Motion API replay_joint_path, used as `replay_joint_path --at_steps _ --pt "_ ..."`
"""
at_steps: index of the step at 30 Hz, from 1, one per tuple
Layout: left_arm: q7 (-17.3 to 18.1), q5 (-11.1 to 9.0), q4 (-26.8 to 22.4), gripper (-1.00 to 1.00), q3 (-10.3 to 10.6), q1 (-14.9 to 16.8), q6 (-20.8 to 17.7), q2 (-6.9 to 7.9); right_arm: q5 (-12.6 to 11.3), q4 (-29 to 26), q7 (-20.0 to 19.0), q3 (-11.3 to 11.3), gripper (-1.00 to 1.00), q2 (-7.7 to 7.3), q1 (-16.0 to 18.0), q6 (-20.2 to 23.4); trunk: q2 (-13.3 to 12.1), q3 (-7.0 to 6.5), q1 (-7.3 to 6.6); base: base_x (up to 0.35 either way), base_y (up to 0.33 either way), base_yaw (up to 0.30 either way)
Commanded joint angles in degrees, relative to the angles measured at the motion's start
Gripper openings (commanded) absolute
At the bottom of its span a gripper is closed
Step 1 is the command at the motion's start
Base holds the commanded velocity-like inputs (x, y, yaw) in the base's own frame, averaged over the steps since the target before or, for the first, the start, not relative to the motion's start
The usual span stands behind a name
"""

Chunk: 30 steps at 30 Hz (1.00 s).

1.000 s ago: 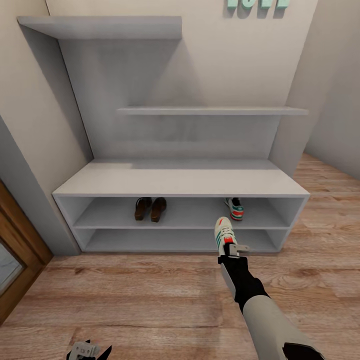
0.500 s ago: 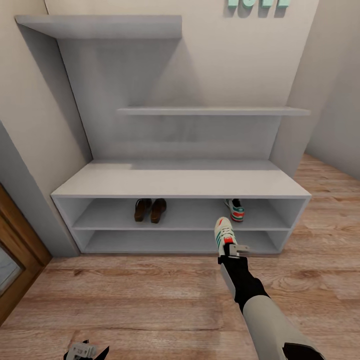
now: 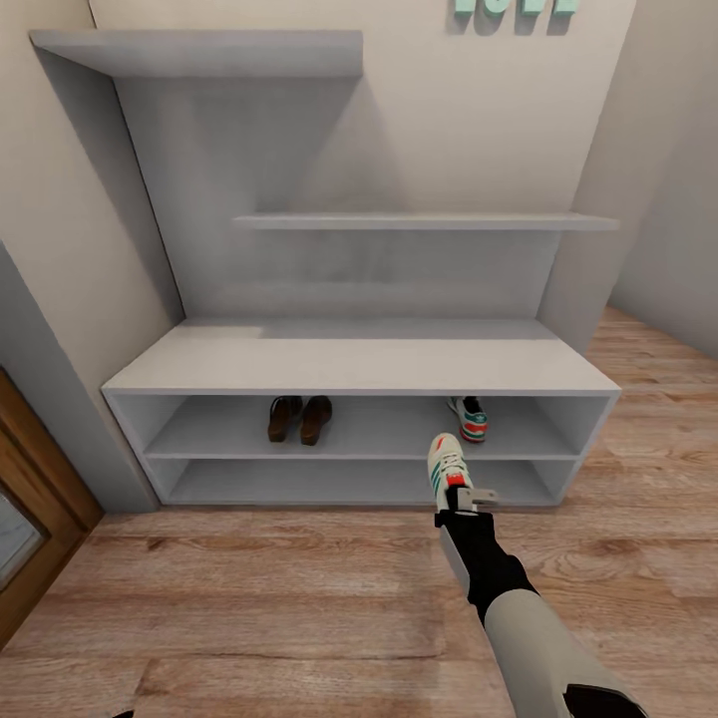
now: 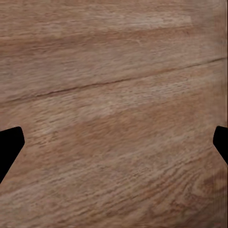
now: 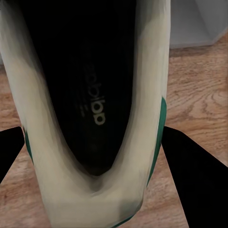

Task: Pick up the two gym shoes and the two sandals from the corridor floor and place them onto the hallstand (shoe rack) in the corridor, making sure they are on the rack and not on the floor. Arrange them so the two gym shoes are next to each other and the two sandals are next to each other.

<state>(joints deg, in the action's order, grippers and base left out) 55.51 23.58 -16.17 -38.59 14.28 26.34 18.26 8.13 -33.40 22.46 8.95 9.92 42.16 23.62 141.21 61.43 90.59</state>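
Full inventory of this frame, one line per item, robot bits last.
hallstand: 1, white-grey, against the wall, two open shelves under the bench top.
floating shelves: 2, grey, on the back panel.
sandals: 2, dark brown, side by side on the upper open shelf, left part.
gym shoe on rack: 1, white with green and red-orange, upper open shelf, right part.
held gym shoe: 1, white with green stripes, in front of the rack.
corridor floor: brown wood planks.
teal wall letters: cut off at the top edge.
right pincer: 1, shut on the held shoe's heel.
left pincer: 1, open over the floor.
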Motion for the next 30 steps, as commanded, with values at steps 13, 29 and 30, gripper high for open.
replay_joint_path --at_steps 13,29,30 --pt "2.3 -14.9 -1.3 1.00 -7.4 -4.8 3.8 1.03 0.7 1.2 -0.1 0.3 -1.00 0.07 0.0 0.2 0.0 0.05 -0.01 0.000 0.000 0.000" --pt "2.1 -16.5 -16.0 1.00 -8.2 -4.8 -10.3 1.42 0.6 2.2 0.0 0.3 -1.00 0.07 0.0 0.2 0.0 0.05 -0.01 0.000 0.000 0.000" --pt "2.0 -16.5 -16.2 1.00 -8.1 -4.8 -10.5 1.40 0.6 2.2 0.0 0.2 -1.00 0.07 0.0 0.2 0.0 0.05 -0.01 0.000 0.000 0.000"
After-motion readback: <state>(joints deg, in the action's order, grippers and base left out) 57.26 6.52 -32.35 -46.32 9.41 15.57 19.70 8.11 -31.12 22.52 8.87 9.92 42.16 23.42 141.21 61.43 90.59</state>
